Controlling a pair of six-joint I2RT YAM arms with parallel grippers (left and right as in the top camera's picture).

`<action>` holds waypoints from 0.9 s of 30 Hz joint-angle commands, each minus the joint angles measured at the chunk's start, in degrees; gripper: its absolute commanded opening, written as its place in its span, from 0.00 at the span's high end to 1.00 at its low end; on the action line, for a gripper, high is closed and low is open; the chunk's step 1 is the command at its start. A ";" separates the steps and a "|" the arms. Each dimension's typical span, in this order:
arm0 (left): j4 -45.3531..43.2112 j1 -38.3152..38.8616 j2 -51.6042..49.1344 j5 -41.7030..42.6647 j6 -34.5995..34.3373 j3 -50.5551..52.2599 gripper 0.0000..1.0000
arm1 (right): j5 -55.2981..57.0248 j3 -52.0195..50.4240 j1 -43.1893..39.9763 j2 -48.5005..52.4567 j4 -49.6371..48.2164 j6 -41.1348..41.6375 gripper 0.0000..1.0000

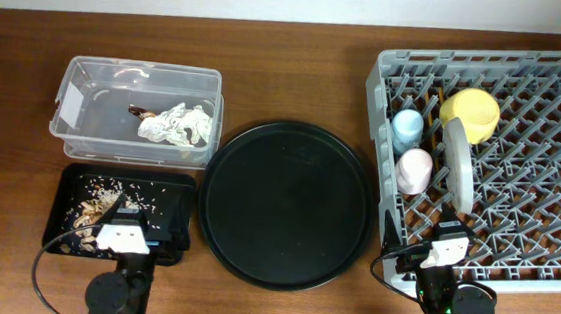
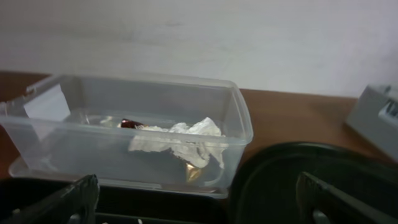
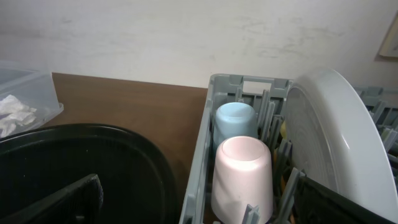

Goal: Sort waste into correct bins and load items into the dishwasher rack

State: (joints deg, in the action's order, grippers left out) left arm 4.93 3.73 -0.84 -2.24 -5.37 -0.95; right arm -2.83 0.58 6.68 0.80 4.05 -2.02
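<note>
— Were the fingers seen?
— The left gripper (image 2: 199, 208) and right gripper (image 3: 199, 204) were seen spread wide with nothing held. Only the finger ends were shown, cut off below.
— The waste?
— The napkin (image 1: 175, 124) and wrapper (image 1: 140, 112) were found in the box (image 1: 83, 111). Scraps (image 1: 101, 203) were strewn in the flat tray (image 1: 182, 194), partly hidden by the left arm.
— The rack (image 1: 554, 249)?
— The blue cup (image 1: 408, 122), pink cup (image 1: 415, 170), bowl (image 1: 470, 110) and upright plate (image 1: 458, 161) were lodged in it. Only a thin brown sliver (image 1: 438, 92) was glimpsed by the bowl, so chopsticks could not be confirmed.
</note>
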 commanded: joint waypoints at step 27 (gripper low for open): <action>-0.13 -3.17 0.50 1.14 6.49 0.44 0.01 | 0.09 -0.26 -0.37 -0.55 0.26 -0.33 0.01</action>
State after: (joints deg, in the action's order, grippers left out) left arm 4.93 0.86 -0.84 -1.93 0.05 -0.95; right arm -2.81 0.58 6.68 0.80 4.05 -1.98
